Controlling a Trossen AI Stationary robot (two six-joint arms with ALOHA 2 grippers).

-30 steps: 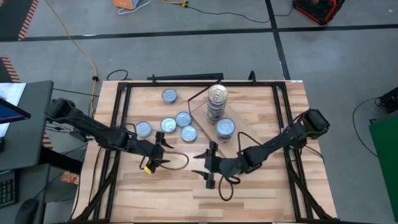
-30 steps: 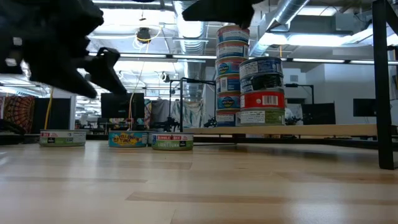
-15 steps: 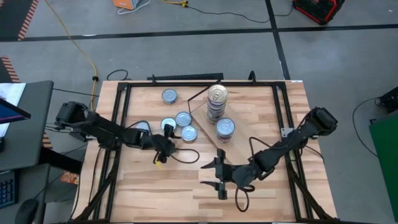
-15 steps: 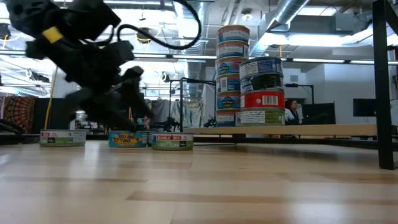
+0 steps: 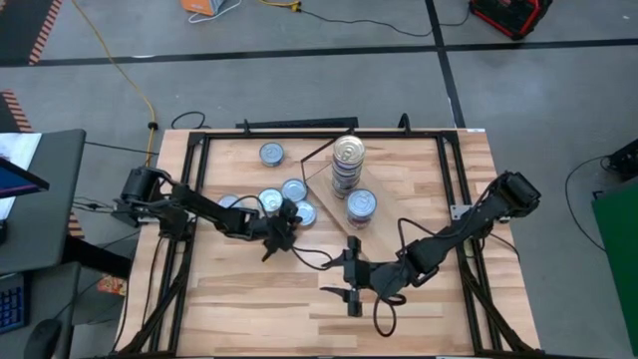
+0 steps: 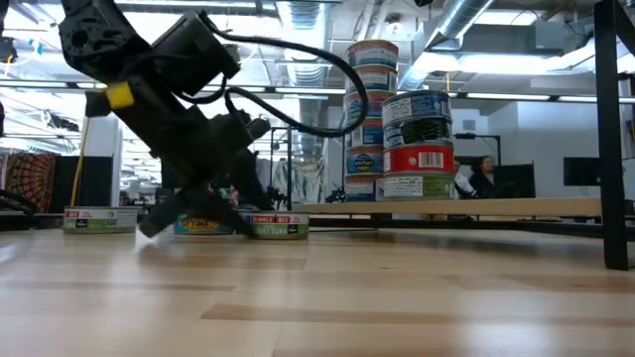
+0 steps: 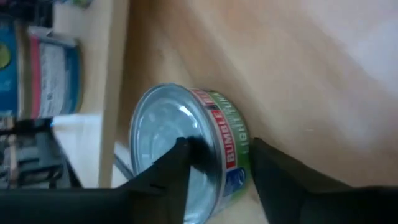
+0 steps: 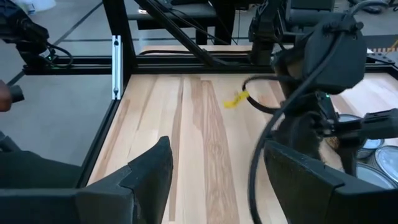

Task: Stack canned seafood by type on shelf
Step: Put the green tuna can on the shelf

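The left pincer [image 5: 287,217] reaches low over the wooden surface [image 5: 249,299] to a green-labelled tin [image 7: 186,152] at the edge of a loose cluster of tins [image 5: 269,199] left of the shelf [image 5: 384,214]. Only the left wrist view shows its spread fingers [image 7: 168,180] bracketing that tin's rim and side, not yet closed. The low view adds the labels: two stacks [image 6: 397,124] stand on the shelf, the taller blue-labelled, the shorter mixed, with a person [image 6: 486,177] seated in the room behind. The right pincer [image 5: 352,284] waits, fingers spread, over bare surface near the front. One lone tin [image 5: 271,154] sits toward the back.
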